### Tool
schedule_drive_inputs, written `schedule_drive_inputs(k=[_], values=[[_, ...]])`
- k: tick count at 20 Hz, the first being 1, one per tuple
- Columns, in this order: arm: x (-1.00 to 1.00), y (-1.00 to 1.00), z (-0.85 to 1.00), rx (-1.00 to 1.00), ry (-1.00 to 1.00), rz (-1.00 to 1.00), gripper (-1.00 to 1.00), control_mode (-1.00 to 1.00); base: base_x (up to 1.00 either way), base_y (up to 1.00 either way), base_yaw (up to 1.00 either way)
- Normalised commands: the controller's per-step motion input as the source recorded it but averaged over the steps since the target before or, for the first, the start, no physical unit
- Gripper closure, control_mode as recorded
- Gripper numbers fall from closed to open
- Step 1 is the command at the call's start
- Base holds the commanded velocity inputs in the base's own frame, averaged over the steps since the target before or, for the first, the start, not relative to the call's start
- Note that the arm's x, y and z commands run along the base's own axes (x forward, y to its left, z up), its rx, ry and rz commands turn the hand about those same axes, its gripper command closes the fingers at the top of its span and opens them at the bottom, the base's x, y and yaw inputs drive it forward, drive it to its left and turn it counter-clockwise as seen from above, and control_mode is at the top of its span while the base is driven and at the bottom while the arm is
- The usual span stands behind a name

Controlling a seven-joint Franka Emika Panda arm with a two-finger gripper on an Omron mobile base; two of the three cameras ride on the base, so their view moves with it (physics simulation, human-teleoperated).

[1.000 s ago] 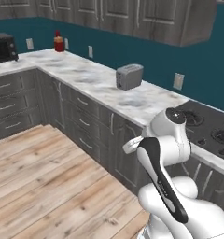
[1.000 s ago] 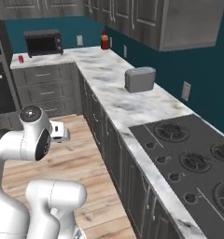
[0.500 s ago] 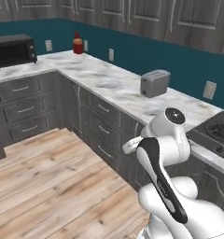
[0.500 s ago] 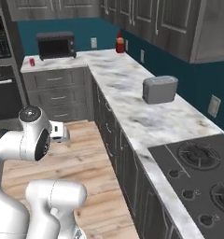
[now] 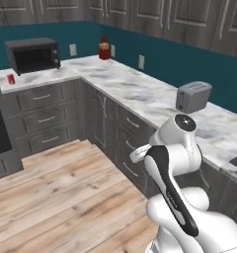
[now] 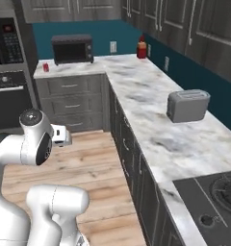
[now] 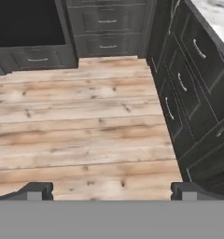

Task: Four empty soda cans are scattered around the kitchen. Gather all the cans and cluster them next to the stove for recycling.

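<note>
I see one red soda can point(image 5: 11, 79) standing on the marble worktop point(image 5: 140, 94) at the far corner, just beside the black microwave point(image 5: 33, 54) and well apart from the toaster point(image 5: 193, 96). The stove point(image 6: 213, 202) lies at the near end of that worktop. My tool point(image 7: 111, 190) hangs over the wooden floor point(image 7: 81, 135), jaws spread wide, holding nothing.

Soda can point(image 5: 11, 79) on counter point(image 5: 140, 94) left of microwave point(image 5: 33, 54) (corner end), toaster point(image 5: 193, 96) further right, nr stove point(image 6: 211, 202).
</note>
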Motion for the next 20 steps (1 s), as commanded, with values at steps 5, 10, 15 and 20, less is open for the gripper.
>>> schedule_drive_inputs(k=[5, 10, 15, 20], values=[[0.0, 0.0, 0.0, 0.0, 0.0, 0.0, -1.0, 1.0, 0.6, 0.0, 0.23], [0.0, 0.0, 0.0, 0.0, 0.0, 0.0, -1.0, 1.0, 0.55, 0.0, 0.23], [0.0, 0.0, 0.0, 0.0, 0.0, 0.0, -1.0, 1.0, 0.54, 0.0, 0.23], [0.0, 0.0, 0.0, 0.0, 0.0, 0.0, -1.0, 1.0, 0.57, -0.01, 0.22]])
